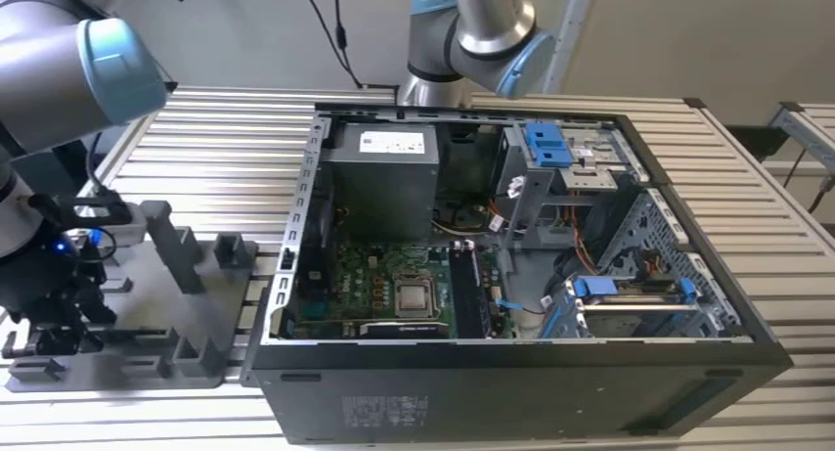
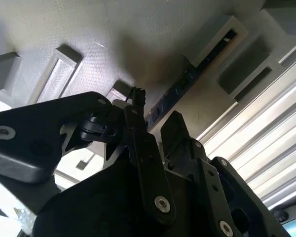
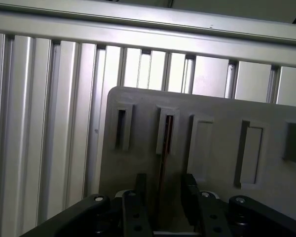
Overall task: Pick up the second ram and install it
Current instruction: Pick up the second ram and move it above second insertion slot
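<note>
The second ram [image 3: 164,148] stands on edge in a slot of the grey holder tray [image 3: 222,113]. It is a thin dark stick with small chips [image 2: 187,79]. My gripper [image 3: 164,190] is low over the tray and open. One finger [image 3: 140,185] sits on each side of the stick, with a small gap to it on both sides. In the second wrist view the gripper [image 2: 157,111] straddles the near end of the stick. In the exterior view the gripper [image 1: 59,319] hangs over the tray [image 1: 196,275] at the exterior view's left.
An open computer case [image 1: 522,392] lies at the centre on a slatted aluminium table [image 1: 209,148]. Inside it is a green motherboard [image 1: 378,285] with a silver processor [image 1: 415,296]. A second arm [image 1: 470,30] stands behind the case. Upright posts [image 1: 163,241] rise from the tray.
</note>
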Available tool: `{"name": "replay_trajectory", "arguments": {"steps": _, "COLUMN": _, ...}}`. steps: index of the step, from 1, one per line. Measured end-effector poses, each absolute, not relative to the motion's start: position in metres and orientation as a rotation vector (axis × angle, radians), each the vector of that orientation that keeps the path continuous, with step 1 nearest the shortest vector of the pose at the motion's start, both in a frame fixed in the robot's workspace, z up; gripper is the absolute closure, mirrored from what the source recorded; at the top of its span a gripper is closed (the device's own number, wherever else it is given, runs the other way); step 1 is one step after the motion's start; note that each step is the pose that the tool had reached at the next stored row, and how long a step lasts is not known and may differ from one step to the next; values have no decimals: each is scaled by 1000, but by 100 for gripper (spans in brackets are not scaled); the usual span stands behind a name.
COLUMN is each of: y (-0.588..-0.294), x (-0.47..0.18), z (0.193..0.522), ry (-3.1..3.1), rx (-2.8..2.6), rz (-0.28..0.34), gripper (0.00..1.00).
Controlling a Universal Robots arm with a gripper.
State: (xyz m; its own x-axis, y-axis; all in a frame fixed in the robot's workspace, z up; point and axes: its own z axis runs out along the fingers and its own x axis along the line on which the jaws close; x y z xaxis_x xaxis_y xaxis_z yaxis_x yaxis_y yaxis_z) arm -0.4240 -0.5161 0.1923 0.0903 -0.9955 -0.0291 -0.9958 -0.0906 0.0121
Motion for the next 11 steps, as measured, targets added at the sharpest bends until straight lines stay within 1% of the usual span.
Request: {"name": "replay_trajectory", "arguments": {"steps": 11, "y": -516, "x": -426, "z": 192, "ry": 2111, "rx": -2311, "rz": 45, "gripper": 58}}
